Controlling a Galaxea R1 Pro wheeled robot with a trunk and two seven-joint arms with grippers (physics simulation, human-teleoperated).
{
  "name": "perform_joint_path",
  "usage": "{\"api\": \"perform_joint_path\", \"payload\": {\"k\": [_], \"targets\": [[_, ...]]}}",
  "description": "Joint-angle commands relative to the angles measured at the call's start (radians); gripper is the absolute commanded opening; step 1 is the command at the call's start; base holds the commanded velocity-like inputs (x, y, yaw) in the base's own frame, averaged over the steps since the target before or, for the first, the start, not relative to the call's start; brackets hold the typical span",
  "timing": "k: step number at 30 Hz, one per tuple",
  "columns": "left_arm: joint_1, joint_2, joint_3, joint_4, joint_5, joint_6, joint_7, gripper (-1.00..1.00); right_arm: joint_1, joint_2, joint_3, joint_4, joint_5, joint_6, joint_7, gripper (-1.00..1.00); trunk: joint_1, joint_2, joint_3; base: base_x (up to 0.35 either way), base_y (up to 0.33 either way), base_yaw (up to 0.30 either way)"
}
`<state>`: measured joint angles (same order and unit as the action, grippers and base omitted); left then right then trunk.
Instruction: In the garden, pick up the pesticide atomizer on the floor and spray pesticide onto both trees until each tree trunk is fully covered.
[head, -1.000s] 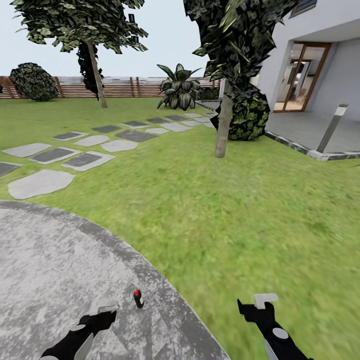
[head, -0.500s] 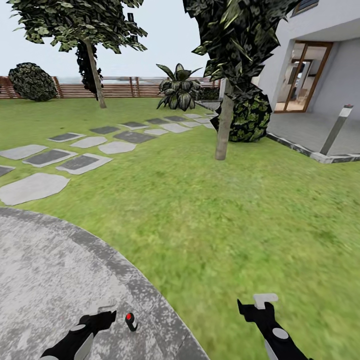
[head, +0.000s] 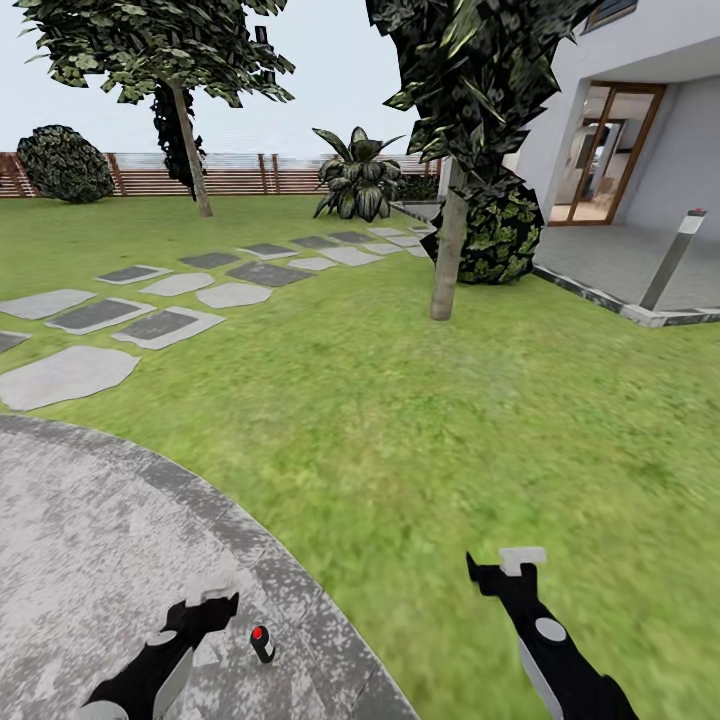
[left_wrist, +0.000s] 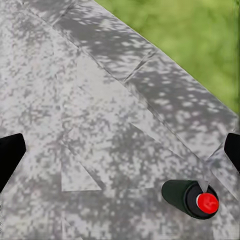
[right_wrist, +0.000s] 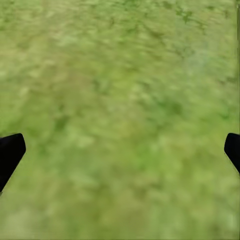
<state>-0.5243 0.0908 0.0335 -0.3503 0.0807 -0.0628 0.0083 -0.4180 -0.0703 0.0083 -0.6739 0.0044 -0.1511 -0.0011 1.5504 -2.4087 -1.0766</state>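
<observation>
The pesticide atomizer (head: 262, 643), a small dark bottle with a red top, stands on the grey concrete floor (head: 90, 540) near its curved edge. My left gripper (head: 212, 598) hovers open just to its left, a little apart from it. In the left wrist view the atomizer (left_wrist: 192, 196) lies off to one side of the gap of the open left gripper (left_wrist: 120, 155), close to one fingertip (left_wrist: 233, 150). My right gripper (head: 500, 568) is open over grass, as the right wrist view (right_wrist: 120, 155) confirms. One tree trunk (head: 447, 255) rises ahead on the lawn, another tree trunk (head: 192, 150) stands farther back by the fence.
Flat grey stepping stones (head: 160, 325) cross the lawn at left. A dark round bush (head: 500, 235) sits behind the near trunk. The white house (head: 640, 120) with a paved terrace and a short post (head: 672, 255) lies to the right. A slatted fence (head: 250, 175) closes the back.
The view shifted early on, sliding the atomizer lower in the picture. Since then both arms have reached forward and up a little; the atomizer has stayed put.
</observation>
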Motion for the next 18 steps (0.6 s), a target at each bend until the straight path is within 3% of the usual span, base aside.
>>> {"api": "perform_joint_path", "payload": {"k": [1,9,13,18], "targets": [[0.000,0.000,0.000,-0.005,0.008,-0.009,0.001,1.00,-0.001,0.000,0.001,-0.005,0.000,-0.003,0.000,1.00,0.000,0.000,-0.001,0.000,0.000,0.000],[0.001,0.004,0.006,-0.036,0.008,-0.022,0.001,1.00,-0.001,0.000,0.001,-0.050,0.000,-0.004,0.003,1.00,0.000,0.000,-0.001,0.054,-0.025,0.000],[0.002,0.004,0.006,-0.038,0.009,-0.023,0.001,1.00,-0.001,0.000,0.001,-0.069,0.000,-0.004,0.003,1.00,0.000,0.000,-0.001,0.117,-0.197,0.028],[0.003,0.004,0.006,-0.040,0.010,-0.023,0.001,1.00,-0.001,0.000,0.001,-0.069,0.000,-0.004,0.003,1.00,0.000,0.000,0.001,0.005,-0.255,0.179]]}}
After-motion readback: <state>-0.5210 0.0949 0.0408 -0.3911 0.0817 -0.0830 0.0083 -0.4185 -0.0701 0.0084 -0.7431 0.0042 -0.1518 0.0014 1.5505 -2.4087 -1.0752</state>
